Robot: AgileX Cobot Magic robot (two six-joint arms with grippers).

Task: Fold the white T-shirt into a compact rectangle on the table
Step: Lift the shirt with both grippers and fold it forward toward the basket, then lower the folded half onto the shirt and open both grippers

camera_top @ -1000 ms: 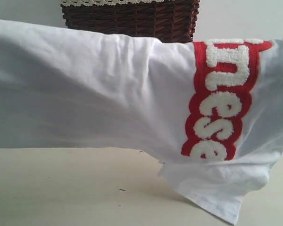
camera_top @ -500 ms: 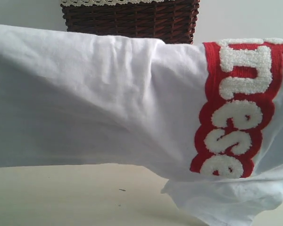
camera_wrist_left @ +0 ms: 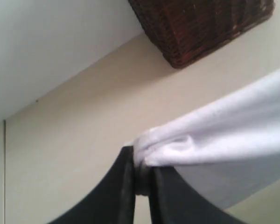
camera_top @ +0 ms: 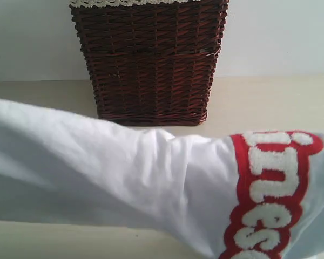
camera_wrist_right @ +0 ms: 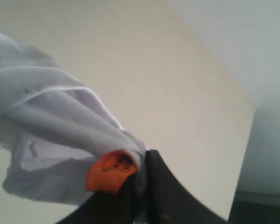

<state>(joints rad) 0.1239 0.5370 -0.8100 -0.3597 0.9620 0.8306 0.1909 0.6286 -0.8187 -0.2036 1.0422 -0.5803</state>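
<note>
Left gripper (camera_wrist_left: 141,163): being clamped on a bunched edge of the white T-shirt (camera_top: 124,172).
Right gripper (camera_wrist_right: 141,164): being clamped on the collar at the orange tag (camera_wrist_right: 109,172).
Shirt: being held stretched across the lower frame, over the table (camera_top: 270,102).
Cut off: red-outlined lettering (camera_top: 270,199), lower right.

White T-shirt (camera_top: 124,172), exterior view, about 4 o'clock: fuzzy white lettering (camera_top: 270,189) on a red band, turned sideways so the letters run down toward 6 o'clock. "n", "e", "s" read clearly; the letter above them is only partly legible and the one below is cut by the frame edge, so no whole word can be made out. Right wrist view: orange tag (camera_wrist_right: 109,172) on the shirt carries small dark print, too blurred to read.
</note>
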